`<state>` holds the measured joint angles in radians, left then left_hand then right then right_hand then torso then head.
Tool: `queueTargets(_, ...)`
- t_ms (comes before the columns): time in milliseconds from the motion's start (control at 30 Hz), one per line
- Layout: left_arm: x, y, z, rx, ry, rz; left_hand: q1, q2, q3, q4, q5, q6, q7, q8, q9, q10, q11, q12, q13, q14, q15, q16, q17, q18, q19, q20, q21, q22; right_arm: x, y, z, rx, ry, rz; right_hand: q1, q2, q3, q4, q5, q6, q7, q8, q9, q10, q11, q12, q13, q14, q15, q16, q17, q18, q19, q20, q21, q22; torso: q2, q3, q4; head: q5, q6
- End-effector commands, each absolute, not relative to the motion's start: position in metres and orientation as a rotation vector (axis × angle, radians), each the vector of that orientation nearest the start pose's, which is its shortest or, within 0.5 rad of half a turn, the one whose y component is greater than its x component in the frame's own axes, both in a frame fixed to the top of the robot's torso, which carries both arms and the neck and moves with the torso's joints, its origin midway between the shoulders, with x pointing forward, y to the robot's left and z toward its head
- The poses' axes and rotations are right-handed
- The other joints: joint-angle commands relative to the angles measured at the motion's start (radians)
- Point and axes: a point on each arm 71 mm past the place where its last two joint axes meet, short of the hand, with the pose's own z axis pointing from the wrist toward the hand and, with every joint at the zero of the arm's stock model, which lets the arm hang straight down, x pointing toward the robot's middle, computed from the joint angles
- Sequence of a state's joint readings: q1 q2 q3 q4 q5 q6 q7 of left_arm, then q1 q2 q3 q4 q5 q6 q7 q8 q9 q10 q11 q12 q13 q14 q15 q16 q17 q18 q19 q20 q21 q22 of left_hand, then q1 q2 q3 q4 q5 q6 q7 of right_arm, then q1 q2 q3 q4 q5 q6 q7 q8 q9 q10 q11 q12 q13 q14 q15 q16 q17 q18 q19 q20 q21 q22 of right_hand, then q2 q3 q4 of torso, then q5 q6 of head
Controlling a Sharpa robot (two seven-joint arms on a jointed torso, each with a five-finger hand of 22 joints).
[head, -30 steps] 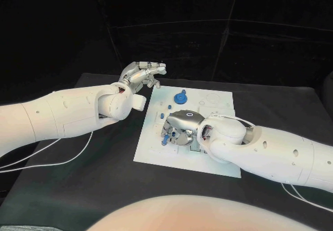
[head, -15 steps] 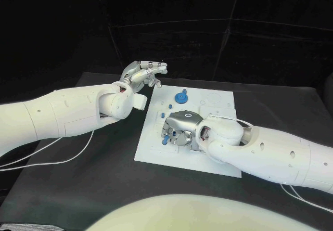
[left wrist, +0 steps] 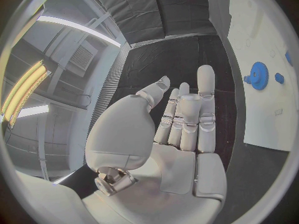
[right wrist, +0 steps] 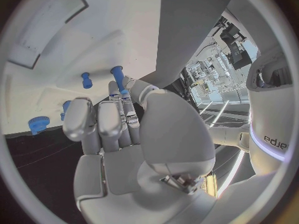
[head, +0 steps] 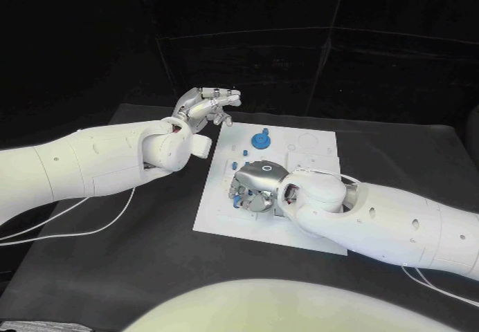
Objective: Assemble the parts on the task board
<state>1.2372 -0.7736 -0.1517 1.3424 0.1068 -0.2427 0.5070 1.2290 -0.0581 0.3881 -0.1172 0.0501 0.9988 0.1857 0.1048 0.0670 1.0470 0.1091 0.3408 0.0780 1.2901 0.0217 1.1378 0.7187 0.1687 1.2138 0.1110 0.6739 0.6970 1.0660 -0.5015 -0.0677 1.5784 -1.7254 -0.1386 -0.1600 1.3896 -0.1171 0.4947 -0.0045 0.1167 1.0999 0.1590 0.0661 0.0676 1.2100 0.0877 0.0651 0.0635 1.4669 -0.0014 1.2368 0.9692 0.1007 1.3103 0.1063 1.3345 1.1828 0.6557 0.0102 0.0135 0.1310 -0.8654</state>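
Right robot hand [head: 255, 188] works low over the task board [head: 309, 155].
It pinches a blue peg [right wrist: 117, 73]; the left robot hand [head: 205, 107] hovers empty, fingers apart, beyond the board's far-left corner.

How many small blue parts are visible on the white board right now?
7: a blue gear and a small part beside it at the far side, three pegs nearer, two pegs by the right hand; others may hide beneath it.

Two bulky white arms, dotted with small dark screw holes, end in silver hands: left hand [head: 203, 105], right hand [head: 255, 185]. Thin white cables trail below each arm, apparently from the forearms.
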Motion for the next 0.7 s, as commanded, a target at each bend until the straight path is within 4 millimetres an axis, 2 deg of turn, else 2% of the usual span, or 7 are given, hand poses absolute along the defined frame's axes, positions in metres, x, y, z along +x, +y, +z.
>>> queueTargets(33,0.515,0.231,-0.203,-1.154,1.344,-1.543,0.008,0.003,-0.008,0.0,-0.001,-0.005,-0.001,0.001,0.001,-0.005,-0.001,0.003,0.002,-0.01,0.0,-0.004,-0.001,0.013,0.001,0.008,-0.004,-0.001,0.402,-0.015,-0.242,-0.627,1.742,0.863,-0.023,-0.019,-0.009,0.001,-0.013,-0.041,0.017,-0.005,-0.004,-0.057,0.015,-0.005,-0.002,-0.008,0.017,-0.034,-0.05,0.003,-0.042,0.01,-0.039,-0.054,-0.001,-0.0002,-0.0008,0.0,-0.001)
queueTargets(100,0.515,0.231,-0.203,-1.154,1.344,-1.543,0.008,0.003,-0.008,0.0,-0.001,-0.005,-0.001,0.001,0.001,-0.005,-0.001,0.003,0.002,-0.01,0.0,-0.004,-0.001,0.013,0.001,0.008,-0.004,-0.001,0.402,-0.016,-0.241,-0.619,1.731,0.868,-0.034,-0.036,-0.021,0.0,-0.017,-0.065,0.023,-0.004,-0.003,-0.097,0.026,-0.003,-0.002,-0.02,0.026,-0.055,-0.082,0.01,-0.068,0.019,-0.063,-0.087,0.0,0.0002,-0.0002,-0.001,-0.001)
queueTargets(233,0.515,0.231,-0.203,-1.154,1.344,-1.542,0.008,0.003,-0.008,0.0,-0.001,-0.005,-0.001,0.001,0.001,-0.005,-0.001,0.003,0.002,-0.01,0.0,-0.004,-0.001,0.013,0.001,0.008,-0.004,-0.001,0.402,-0.016,-0.239,-0.6,1.708,0.891,-0.044,-0.05,-0.043,0.0,-0.012,-0.095,0.026,-0.005,-0.003,-0.129,0.031,0.003,-0.001,-0.031,0.031,-0.07,-0.107,0.016,-0.087,0.026,-0.082,-0.111,0.0,0.0009,0.0001,-0.001,-0.001)
queueTargets(467,0.515,0.231,-0.203,-1.155,1.344,-1.541,0.008,0.003,-0.008,0.0,-0.001,-0.005,-0.001,0.001,0.001,-0.005,-0.001,0.003,0.002,-0.01,0.0,-0.004,-0.001,0.013,0.001,0.008,-0.004,-0.001,0.4,-0.02,-0.23,-0.523,1.611,0.976,-0.055,-0.058,-0.126,0.003,0.016,-0.156,0.018,-0.002,-0.001,-0.183,0.03,0.024,0.003,-0.045,0.03,-0.092,-0.147,0.026,-0.118,0.029,-0.121,-0.159,0.0,0.0012,-0.0001,-0.003,0.001)
queueTargets(600,0.515,0.233,-0.203,-1.156,1.343,-1.538,0.008,0.003,-0.008,0.0,-0.001,-0.005,-0.001,0.001,0.001,-0.005,-0.001,0.003,0.002,-0.01,0.0,-0.004,-0.001,0.013,0.001,0.008,-0.004,-0.001,0.398,-0.039,-0.221,-0.431,1.545,1.021,-0.051,-0.05,-0.158,0.004,0.04,-0.159,0.017,0.002,0.0,-0.171,0.026,0.052,0.006,-0.038,0.027,-0.087,-0.144,0.025,-0.108,0.026,-0.12,-0.156,-0.001,0.0018,-0.0022,-0.006,0.004)
queueTargets(667,0.515,0.234,-0.203,-1.157,1.342,-1.535,0.008,0.003,-0.008,0.0,-0.001,-0.005,-0.001,0.001,0.001,-0.005,-0.001,0.003,0.002,-0.01,0.0,-0.004,-0.001,0.013,0.001,0.008,-0.004,-0.001,0.398,-0.05,-0.218,-0.389,1.534,1.022,-0.052,-0.051,-0.172,0.006,0.043,-0.163,0.016,0.001,0.0,-0.169,0.025,0.06,0.005,-0.037,0.026,-0.089,-0.149,0.025,-0.107,0.025,-0.121,-0.158,-0.003,0.0014,-0.0048,-0.009,0.006)
queueTargets(700,0.515,0.235,-0.203,-1.157,1.342,-1.535,0.008,0.003,-0.008,0.0,-0.001,-0.005,-0.001,0.001,0.001,-0.005,-0.001,0.003,0.002,-0.01,0.0,-0.004,-0.001,0.013,0.001,0.008,-0.004,-0.001,0.4,-0.058,-0.215,-0.359,1.532,1.02,-0.056,-0.052,-0.184,0.01,0.042,-0.166,0.015,0.0,0.0,-0.17,0.024,0.065,0.005,-0.038,0.025,-0.091,-0.153,0.025,-0.107,0.024,-0.123,-0.16,-0.003,-0.0001,-0.005,-0.013,0.009)
